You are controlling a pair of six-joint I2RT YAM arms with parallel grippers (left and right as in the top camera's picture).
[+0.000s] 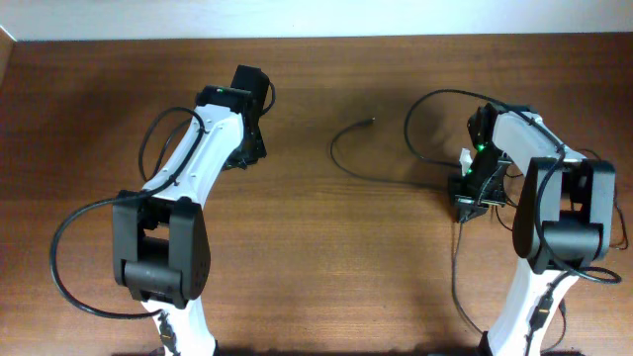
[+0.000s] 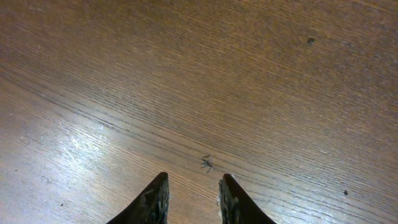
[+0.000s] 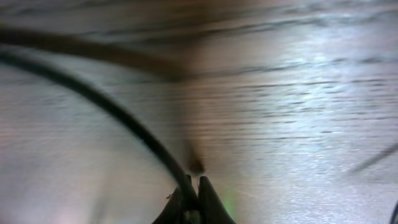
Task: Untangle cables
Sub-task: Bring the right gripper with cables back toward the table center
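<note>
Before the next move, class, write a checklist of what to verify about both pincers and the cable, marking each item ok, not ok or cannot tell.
1. The right pincer is shut on the cable: ok.
2. The left pincer is open and empty: ok.
3. The plug end lies loose on the table: ok.
4. The left pincer is close to the cable: not ok; its view shows only bare table.
5. The cable is free of knots by the right arm: cannot tell, partly hidden.

Left arm [image 1: 195, 158] reaches forward with jaws parted; right arm [image 1: 521, 129] bends inward, jaws pinched together.
</note>
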